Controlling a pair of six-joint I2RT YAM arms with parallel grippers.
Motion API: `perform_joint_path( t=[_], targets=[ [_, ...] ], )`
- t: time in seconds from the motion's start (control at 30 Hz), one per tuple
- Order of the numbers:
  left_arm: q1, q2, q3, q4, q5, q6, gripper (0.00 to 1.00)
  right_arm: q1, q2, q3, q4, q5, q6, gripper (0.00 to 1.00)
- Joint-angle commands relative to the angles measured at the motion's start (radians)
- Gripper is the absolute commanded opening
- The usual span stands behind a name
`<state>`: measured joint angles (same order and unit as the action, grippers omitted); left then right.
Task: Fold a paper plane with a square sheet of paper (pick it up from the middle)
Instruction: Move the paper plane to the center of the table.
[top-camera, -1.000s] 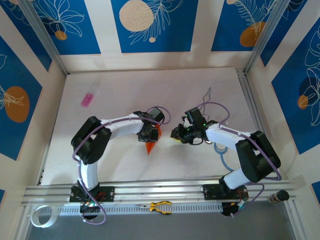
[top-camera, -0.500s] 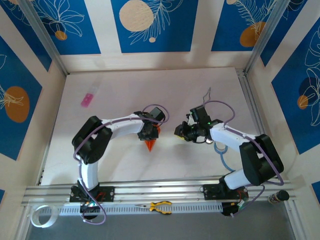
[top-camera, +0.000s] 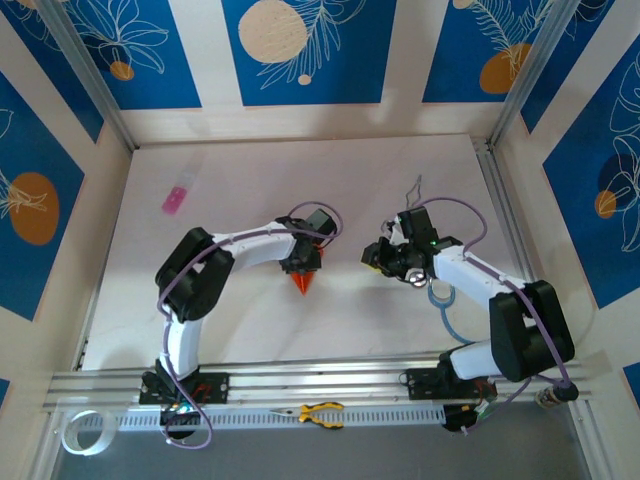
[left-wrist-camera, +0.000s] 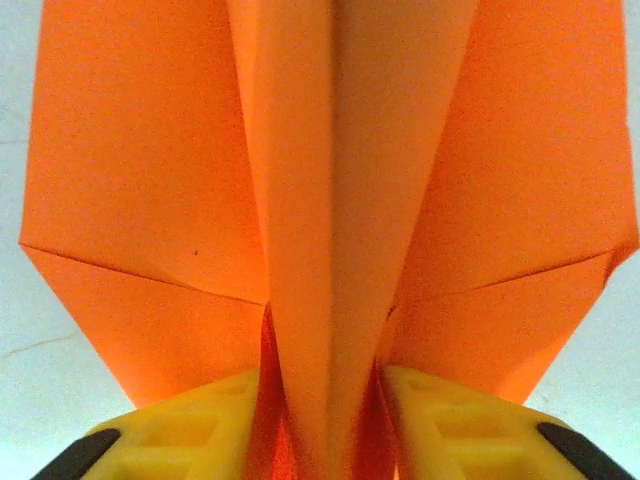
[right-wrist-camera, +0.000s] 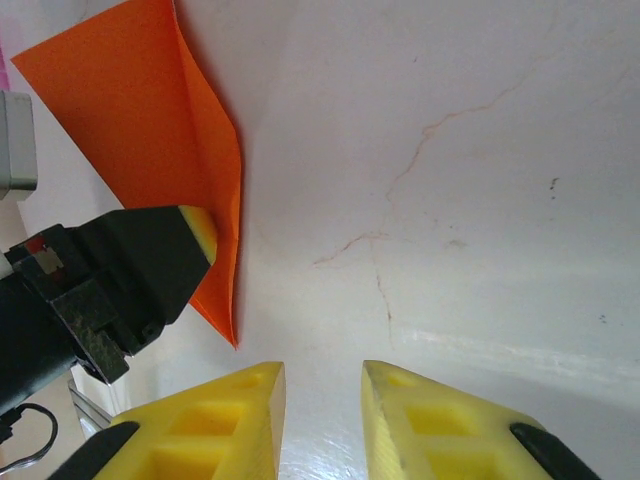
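The paper plane (top-camera: 303, 283) is a slim orange dart lying on the white table, nose toward the near edge. My left gripper (top-camera: 305, 262) sits over its tail. In the left wrist view the plane's raised centre fold (left-wrist-camera: 330, 200) stands between the yellow fingers of my left gripper (left-wrist-camera: 322, 378), which are open with a thin gap on each side. My right gripper (top-camera: 373, 257) is to the right of the plane, apart from it. In the right wrist view my right gripper (right-wrist-camera: 322, 378) is open over bare table, with the plane (right-wrist-camera: 150, 120) at upper left.
A small pink object (top-camera: 175, 199) lies at the far left of the table. Yellow-handled pliers (top-camera: 320, 412) rest on the front rail and a tape roll (top-camera: 80, 430) sits at the near left. A loose cable loop (top-camera: 440, 296) lies under the right arm.
The left jaws have widened around the plane's centre fold. Both grippers have shifted toward the far side, and the right gripper has drawn off to the right of the plane.
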<state>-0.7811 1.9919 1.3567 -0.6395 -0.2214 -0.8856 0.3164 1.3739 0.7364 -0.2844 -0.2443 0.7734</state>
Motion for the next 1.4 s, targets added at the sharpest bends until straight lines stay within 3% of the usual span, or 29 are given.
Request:
perform_joint_path(
  t=[0.0,0.33,0.7,1.37],
  targets=[
    [-0.004,0.042,0.007,-0.034,-0.011,0.009,0.36,-0.011,-0.032,-0.016,-0.035,-0.029,-0.026,0.27],
    [-0.003,0.059,0.016,-0.026,0.016,0.109,0.38,-0.026,-0.06,-0.031,-0.05,-0.022,-0.026,0.28],
    [0.0,0.008,0.032,-0.024,0.041,0.075,0.4,-0.044,-0.067,0.004,-0.091,-0.014,-0.053,0.28],
    [0.006,-0.154,0.042,-0.035,-0.006,0.052,0.52,-0.219,-0.169,0.078,-0.211,0.035,-0.189,0.32]
  ],
)
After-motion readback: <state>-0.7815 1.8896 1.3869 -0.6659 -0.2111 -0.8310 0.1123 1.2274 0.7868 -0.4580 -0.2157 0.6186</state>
